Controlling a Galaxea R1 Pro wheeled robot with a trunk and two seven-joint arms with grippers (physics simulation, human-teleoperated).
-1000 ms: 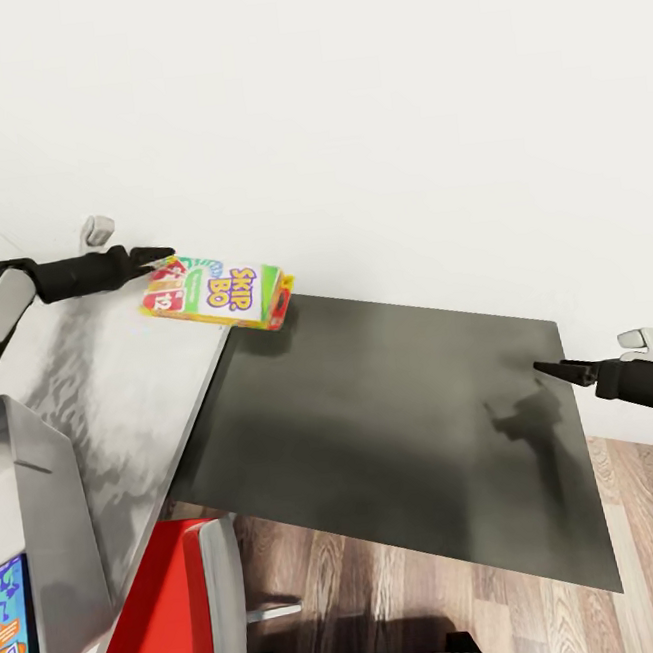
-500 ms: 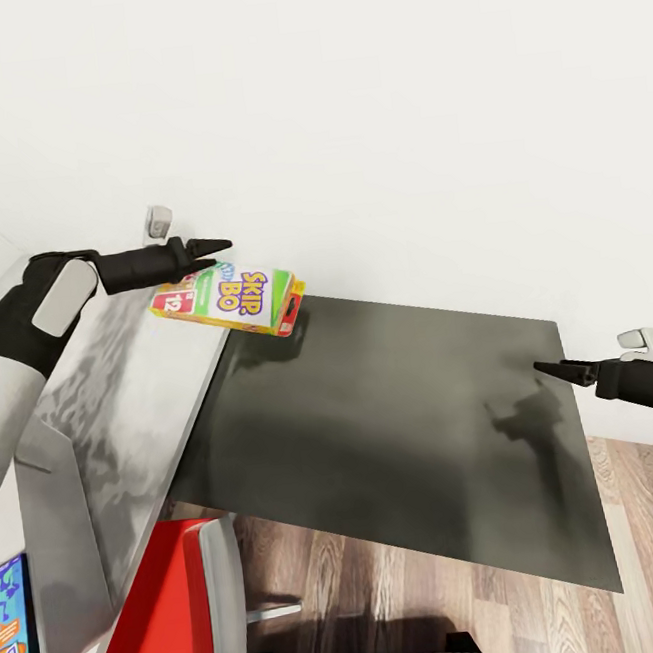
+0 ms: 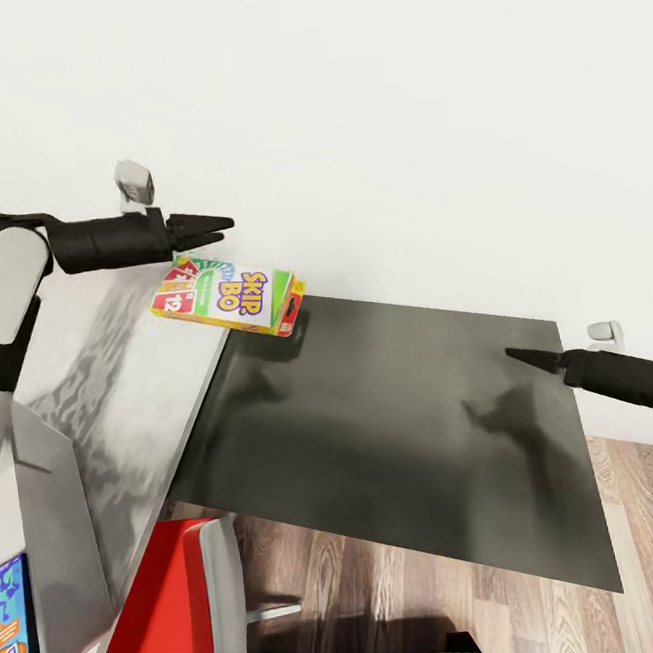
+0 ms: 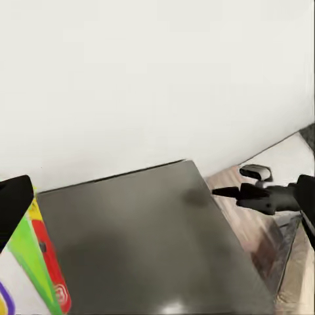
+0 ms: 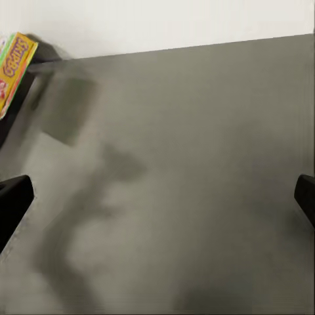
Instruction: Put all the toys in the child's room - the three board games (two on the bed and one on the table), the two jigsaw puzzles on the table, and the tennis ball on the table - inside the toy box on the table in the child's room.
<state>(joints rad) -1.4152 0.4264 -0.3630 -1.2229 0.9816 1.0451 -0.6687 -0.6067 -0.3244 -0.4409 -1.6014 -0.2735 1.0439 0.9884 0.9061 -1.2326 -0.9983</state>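
Note:
The SKIP-BO board game [image 3: 228,294] lies flat on the table [image 3: 112,389], where the pale top meets the dark grey corner section [image 3: 398,430]. My left gripper [image 3: 218,228] hovers just above the box's far edge, open and holding nothing. One of its fingers [image 4: 13,203] shows beside the box [image 4: 26,262] in the left wrist view. Out over the dark section's right side, my right gripper [image 3: 519,356] is open and empty, its fingertips [image 5: 13,197] wide apart above bare tabletop. The toy box [image 3: 45,517] stands at the lower left with a blue board game [image 3: 12,631] in it.
A red-and-white chair [image 3: 166,615] is tucked under the table's near edge. Wood-plank floor [image 3: 443,576] lies beyond the dark section's front and right edges. A white wall [image 3: 394,108] runs right behind the table.
My left gripper let go of the SKIP-BO box and rose above it; the box now rests on the table. The right gripper shifted slightly left.

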